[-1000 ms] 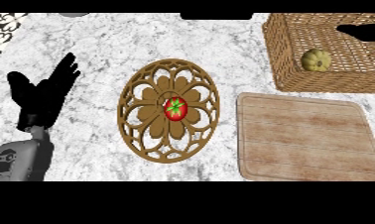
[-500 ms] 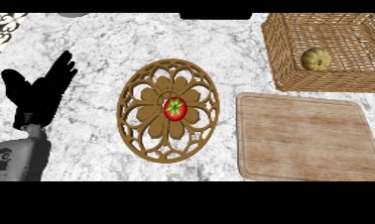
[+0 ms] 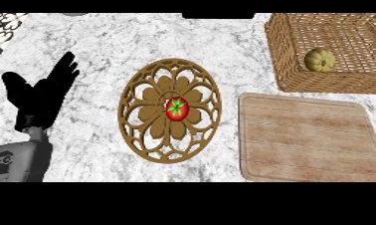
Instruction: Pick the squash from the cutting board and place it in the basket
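**Surface** (image 3: 95, 45): white stone with grey veins. It carries the basket, the cutting board and the plate.

**Squash** (image 3: 320, 60): small, round, ribbed, pale yellow-green. It lies inside the basket on the woven floor, close to the left wall, in the upper right of the frame. It is well apart from the left robot hand, which stands at the opposite, left edge. The plate and a stretch of bare surface lie between the two.

**Basket** (image 3: 279, 64): brown wicker with straight walls, open at the top. It sits in the upper right corner of the frame, and its right side runs past the frame's edge. Its lower wall stands just above the cutting board's upper edge.

**Cutting board** (image 3: 305, 142): pale wood, rectangular, with rounded corners and a groove round its border. It lies flat in the lower right of the frame, slightly turned. Bare wood grain shows across its whole top.

**Plate** (image 3: 198, 134): round, brown wood, cut through in a flower pattern. It lies at the centre of the frame, left of the cutting board.

**Tomato** (image 3: 176, 108): red with a green star-shaped stalk. It sits at the middle of the plate.

**Left robot hand** (image 3: 44, 94): black, at the left edge at mid-height. The fingers are straight and spread, pointing up and slightly right, and the thumb is set apart to the left. It holds nothing and stands clear of the plate.

**Forearm** (image 3: 22, 162): grey, in the lower left corner below the hand.
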